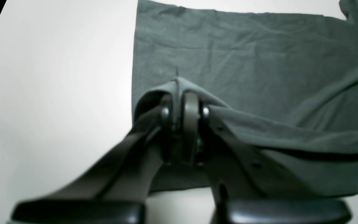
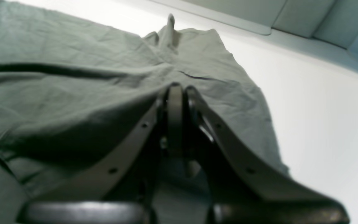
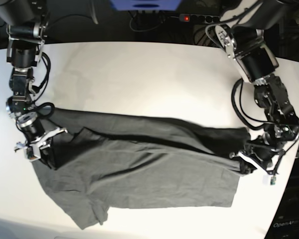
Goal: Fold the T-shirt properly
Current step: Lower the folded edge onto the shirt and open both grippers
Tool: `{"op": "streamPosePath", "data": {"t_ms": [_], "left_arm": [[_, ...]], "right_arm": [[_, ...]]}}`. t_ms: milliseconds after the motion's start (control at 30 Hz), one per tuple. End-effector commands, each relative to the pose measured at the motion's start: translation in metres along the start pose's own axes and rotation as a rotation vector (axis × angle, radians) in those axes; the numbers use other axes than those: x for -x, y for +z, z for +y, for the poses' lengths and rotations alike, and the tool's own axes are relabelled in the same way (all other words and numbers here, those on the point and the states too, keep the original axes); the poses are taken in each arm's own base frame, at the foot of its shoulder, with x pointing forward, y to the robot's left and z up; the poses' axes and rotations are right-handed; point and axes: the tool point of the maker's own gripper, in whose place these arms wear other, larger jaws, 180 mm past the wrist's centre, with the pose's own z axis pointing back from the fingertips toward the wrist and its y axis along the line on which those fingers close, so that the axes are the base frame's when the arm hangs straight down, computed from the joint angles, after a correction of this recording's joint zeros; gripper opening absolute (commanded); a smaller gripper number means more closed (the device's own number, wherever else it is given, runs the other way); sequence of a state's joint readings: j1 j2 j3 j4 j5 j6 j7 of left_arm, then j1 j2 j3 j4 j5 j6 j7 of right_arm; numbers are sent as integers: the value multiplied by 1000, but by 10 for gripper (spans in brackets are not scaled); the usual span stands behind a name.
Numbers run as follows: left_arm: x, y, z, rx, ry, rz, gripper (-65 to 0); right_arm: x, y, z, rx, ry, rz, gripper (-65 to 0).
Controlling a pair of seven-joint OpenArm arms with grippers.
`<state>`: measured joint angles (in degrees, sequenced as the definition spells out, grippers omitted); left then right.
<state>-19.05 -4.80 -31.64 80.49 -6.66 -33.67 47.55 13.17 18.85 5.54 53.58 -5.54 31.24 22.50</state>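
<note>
Here there is one T-shirt [image 3: 139, 174] on one white table [image 3: 139, 79], and I have two grippers. My left gripper [image 1: 183, 102] is pinched tight on the shirt's edge at one end. My right gripper [image 2: 176, 93] is pinched tight on the cloth at the other end, so the shirt stretches between them.

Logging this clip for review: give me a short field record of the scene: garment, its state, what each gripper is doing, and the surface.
garment: T-shirt, dark grey, plain
state: spread across the table, one long edge lifted into a fold, wrinkled
left gripper: shut on the T-shirt's edge
right gripper: shut on the T-shirt at the opposite end
surface: white table
fold progress: partial, not yet a compact fold
</note>
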Motion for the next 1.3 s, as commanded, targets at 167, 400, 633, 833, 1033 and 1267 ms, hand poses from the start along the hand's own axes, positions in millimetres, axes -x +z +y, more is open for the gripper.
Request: {"op": "streamPosePath", "data": {"t_ms": [167,400,633,833,1033,1267], "left_arm": [[-24,3,0,4,-13,-68,-627],[-19,1,5,1,-9,-51,-627],[-13,-2,14,-6,-1,-46,-627],[-8,-8,14,5,20,-57,-627],[-9,-9,12,10,18,-58,-627],[-11,-16,-4,48,-58,-35,-627]], "right_arm": [[-37,-7,-26,38,35,-96,-618],[-35,-13,-27,43,13,-90,-618],[-31,-16,-33,51,0,-80,-620],[-33,-15,-39,54,15,-75,-618],[-35,-20,-46,64,7,-75,-617],[-27,-17,-53,74,1,-52,-618]]}}
